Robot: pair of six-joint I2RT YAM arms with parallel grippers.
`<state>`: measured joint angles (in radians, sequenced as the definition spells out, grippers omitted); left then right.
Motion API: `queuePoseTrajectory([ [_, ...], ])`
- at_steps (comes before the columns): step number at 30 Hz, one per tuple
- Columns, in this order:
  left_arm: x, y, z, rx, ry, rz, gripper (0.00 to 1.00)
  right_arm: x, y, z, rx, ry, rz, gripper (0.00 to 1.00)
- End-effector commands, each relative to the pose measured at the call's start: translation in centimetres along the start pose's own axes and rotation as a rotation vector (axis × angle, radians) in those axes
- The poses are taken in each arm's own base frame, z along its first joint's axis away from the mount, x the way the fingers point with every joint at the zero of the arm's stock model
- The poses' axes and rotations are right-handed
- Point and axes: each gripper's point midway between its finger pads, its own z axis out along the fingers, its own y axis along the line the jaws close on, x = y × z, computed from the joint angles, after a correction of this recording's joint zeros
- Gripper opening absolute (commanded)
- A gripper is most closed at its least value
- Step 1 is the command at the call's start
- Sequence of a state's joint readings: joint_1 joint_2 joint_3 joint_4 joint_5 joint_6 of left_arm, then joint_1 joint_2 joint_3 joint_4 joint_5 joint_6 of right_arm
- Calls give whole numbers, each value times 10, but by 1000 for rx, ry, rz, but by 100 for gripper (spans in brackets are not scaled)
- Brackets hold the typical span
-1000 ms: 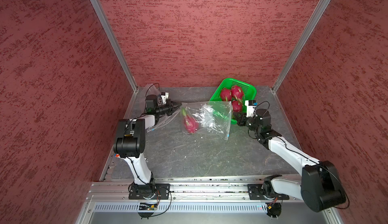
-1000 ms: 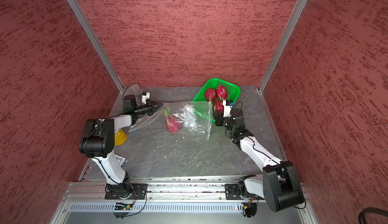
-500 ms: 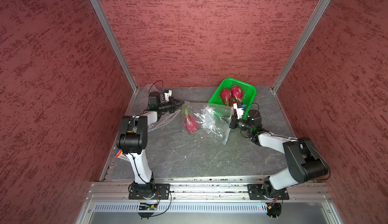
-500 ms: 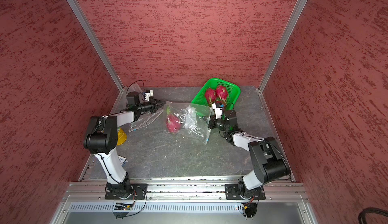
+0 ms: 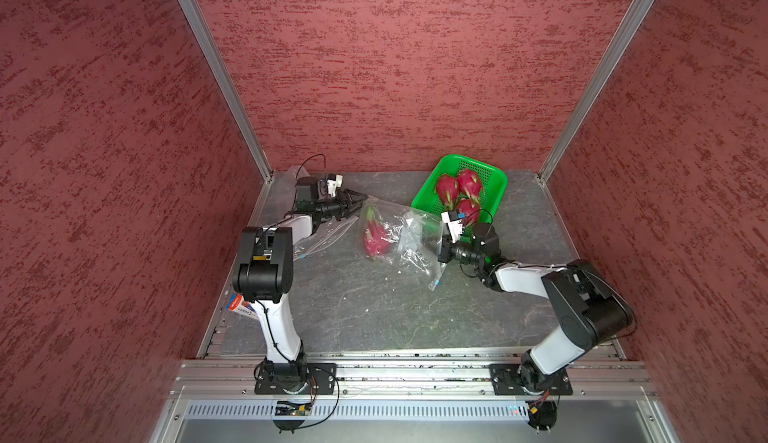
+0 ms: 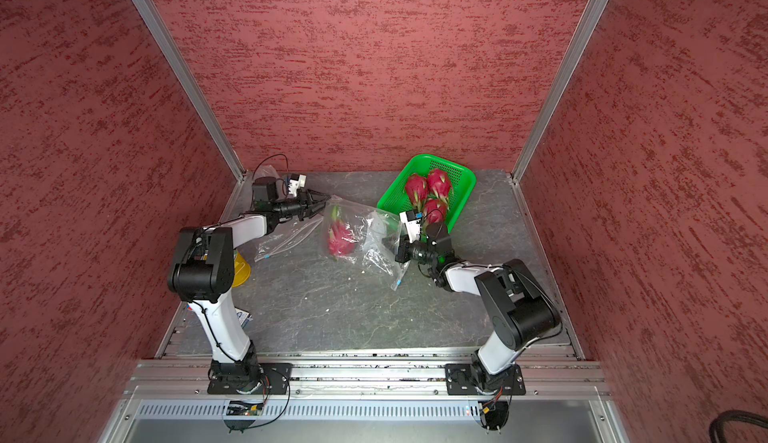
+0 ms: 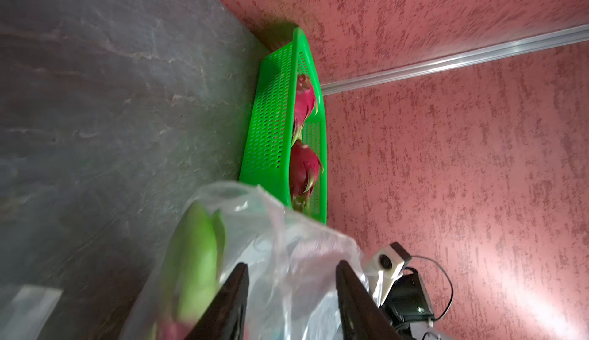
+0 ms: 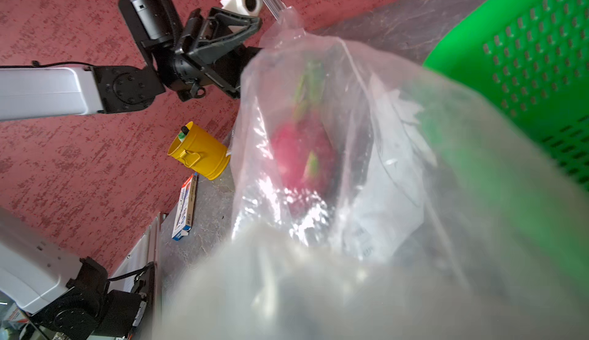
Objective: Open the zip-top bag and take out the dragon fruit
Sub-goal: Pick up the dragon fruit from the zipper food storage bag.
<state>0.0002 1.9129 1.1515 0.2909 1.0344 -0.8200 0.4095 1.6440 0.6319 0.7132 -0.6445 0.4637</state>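
Right hand [image 5: 437, 249] behind bag [image 8: 385, 195], dragon fruit [image 8: 298, 160] inside blurred

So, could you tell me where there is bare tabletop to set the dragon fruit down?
Freest: the grey tabletop between the zip-top bag and front rail. A smaller strip lies between left gripper and green basket. Crowded: the left edge, with empty bags and a yellow cup.

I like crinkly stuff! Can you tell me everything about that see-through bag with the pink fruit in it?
The zip-top bag is clear, crinkled, shiny plastic, with a small blue tab at one corner. It lies on the grey table, one dragon fruit inside. The right gripper pinches its raised edge; the left gripper, jaws apart, sits at its other end.
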Motion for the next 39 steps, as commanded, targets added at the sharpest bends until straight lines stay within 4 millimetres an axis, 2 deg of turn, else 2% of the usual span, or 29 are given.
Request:
queuePoseTrajectory([
  [1, 11, 1, -18, -28, -22, 6, 56, -14, -3, 5, 29, -48, -41, 5],
  [5, 35, 16, -27, -65, -9, -36, 57, -15, -13, 4, 86, -55, -44, 9],
  [9, 52, 25, -25, -86, 22, -50, 59, -20, -22, 1, 147, -85, -48, 11],
  [13, 41, 28, -16, -86, 25, -43, 59, -20, -23, 9, 128, -65, -12, 11],
  [18, 5, 28, -6, -75, -10, -20, 56, -19, -28, 16, 126, -68, 23, 10],
  [21, -8, 33, 4, -64, 5, -21, 54, -16, -34, 22, 139, -60, 44, 9],
  [25, -9, 42, 20, -50, 47, -31, 55, -12, -38, 26, 148, -57, 59, 9],
  [30, 4, 58, 41, -51, 118, -62, 54, -9, -36, 35, 135, -43, 65, 10],
  [33, 13, 66, 54, -50, 155, -78, 48, -4, -37, 42, 138, -26, 74, 12],
  [39, 23, 75, 62, -53, 187, -102, 23, -1, -69, 32, 314, -57, 110, 16],
])
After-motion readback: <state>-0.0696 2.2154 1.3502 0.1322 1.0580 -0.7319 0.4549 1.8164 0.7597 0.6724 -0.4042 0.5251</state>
